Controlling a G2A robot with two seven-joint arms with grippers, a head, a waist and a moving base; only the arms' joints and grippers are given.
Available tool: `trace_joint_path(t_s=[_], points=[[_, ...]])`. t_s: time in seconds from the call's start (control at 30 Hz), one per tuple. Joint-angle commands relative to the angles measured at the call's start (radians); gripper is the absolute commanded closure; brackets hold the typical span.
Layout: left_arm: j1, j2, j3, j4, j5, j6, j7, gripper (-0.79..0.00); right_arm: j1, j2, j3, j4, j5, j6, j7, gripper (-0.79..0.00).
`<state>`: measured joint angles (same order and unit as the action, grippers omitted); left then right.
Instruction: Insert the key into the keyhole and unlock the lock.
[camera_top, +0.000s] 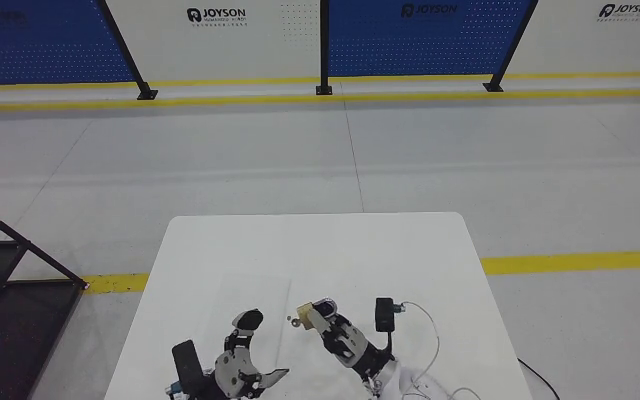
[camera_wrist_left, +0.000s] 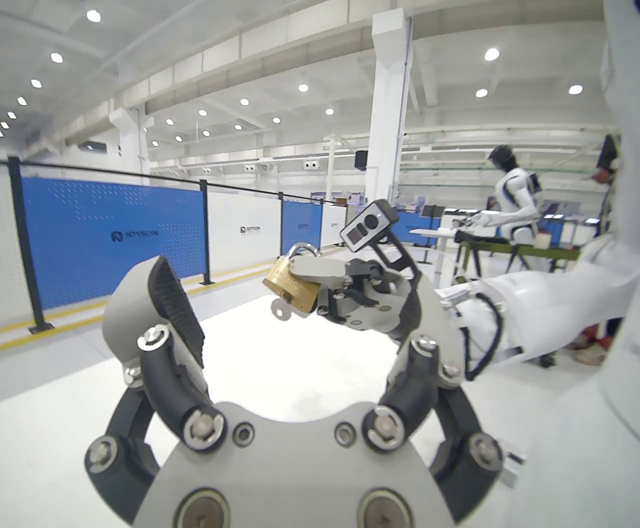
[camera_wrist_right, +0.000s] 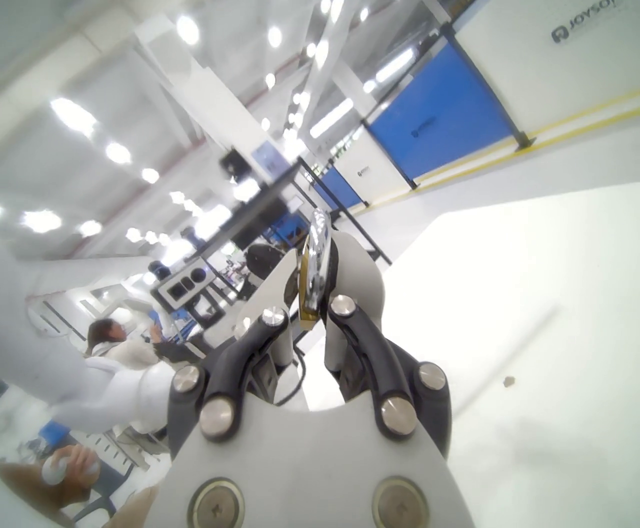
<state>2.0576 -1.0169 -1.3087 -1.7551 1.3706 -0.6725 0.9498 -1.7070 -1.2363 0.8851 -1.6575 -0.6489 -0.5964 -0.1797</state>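
Desk (camera_top: 320, 250): white with rounded corners; look for a small dark speck (camera_wrist_right: 509, 382) lying on its bare top.
Floor (camera_top: 300, 160): pale grey; you'll see yellow lines (camera_top: 300, 100) crossing it beyond the desk.
Barrier (camera_top: 420, 35): blue and white panels on black posts, just past those lines.
Frame (camera_top: 30, 265): black, left of your desk, apart from it.
Pillar (camera_wrist_left: 390, 100): white, rising to a ceiling with round lights.

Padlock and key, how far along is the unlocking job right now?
Done: the key is inserted in the brass padlock. In hand: the right gripper is shut on the padlock above the table; the left gripper is open and empty, facing the key. Left: gripping and turning the key; the shackle looks seated, so probably not yet unlocked.
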Motion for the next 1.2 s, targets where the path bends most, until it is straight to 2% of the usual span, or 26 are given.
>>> trace_joint_path(t_s=[0.0, 0.07, 0.13, 0.33, 0.6, 0.63, 0.67, 0.7, 0.73, 0.77, 0.8, 0.83, 0.87, 1.17], points=[[0.024, 0.010, -0.038, 0.014, -0.069, -0.112, -0.055, -0.785, 0.037, -0.010, -0.038, 0.036, 0.029, 0.036, 0.062, 0.000], [0.045, 0.022, -0.086, 0.004, -0.144, -0.211, -0.115, -0.785, 0.084, -0.026, -0.084, 0.083, 0.061, 0.087, 0.118, 0.000], [0.084, 0.032, -0.135, -0.004, -0.185, -0.257, -0.177, -0.785, 0.134, -0.045, -0.133, 0.131, 0.094, 0.132, 0.164, 0.000], [0.174, 0.046, -0.275, -0.047, -0.296, -0.210, -0.283, -0.785, 0.260, -0.113, -0.283, 0.276, 0.127, 0.264, 0.248, 0.000], [0.196, 0.045, -0.302, -0.050, -0.342, -0.189, -0.318, -0.785, 0.362, -0.192, -0.394, 0.419, 0.153, 0.378, 0.292, 0.000], [0.196, 0.045, -0.302, -0.050, -0.342, -0.189, -0.318, -0.785, 0.367, -0.198, -0.399, 0.430, 0.157, 0.382, 0.291, -0.046], [0.196, 0.045, -0.302, -0.050, -0.342, -0.189, -0.318, -0.785, 0.372, -0.203, -0.404, 0.440, 0.155, 0.389, 0.291, -0.234], [0.196, 0.045, -0.302, -0.050, -0.342, -0.189, -0.318, -0.785, 0.376, -0.207, -0.408, 0.446, 0.152, 0.393, 0.292, -0.311], [0.196, 0.045, -0.302, -0.050, -0.342, -0.189, -0.318, -0.785, 0.380, -0.210, -0.411, 0.451, 0.149, 0.397, 0.295, -0.345], [0.196, 0.045, -0.302, -0.050, -0.342, -0.189, -0.318, -0.785, 0.383, -0.213, -0.413, 0.455, 0.143, 0.403, 0.296, -0.446], [0.196, 0.045, -0.302, -0.050, -0.342, -0.189, -0.318, -0.785, 0.382, -0.215, -0.415, 0.456, 0.143, 0.408, 0.302, -0.628], [0.196, 0.045, -0.302, -0.050, -0.342, -0.189, -0.318, -0.785, 0.383, -0.216, -0.415, 0.456, 0.152, 0.405, 0.316, -0.730], [0.196, 0.045, -0.302, -0.050, -0.342, -0.189, -0.318, -0.785, 0.386, -0.216, -0.414, 0.456, 0.146, 0.407, 0.322, -0.785], [0.196, 0.045, -0.302, -0.050, -0.342, -0.189, -0.318, -0.785, 0.356, -0.193, -0.377, 0.380, 0.064, 0.437, 0.316, -0.785]])
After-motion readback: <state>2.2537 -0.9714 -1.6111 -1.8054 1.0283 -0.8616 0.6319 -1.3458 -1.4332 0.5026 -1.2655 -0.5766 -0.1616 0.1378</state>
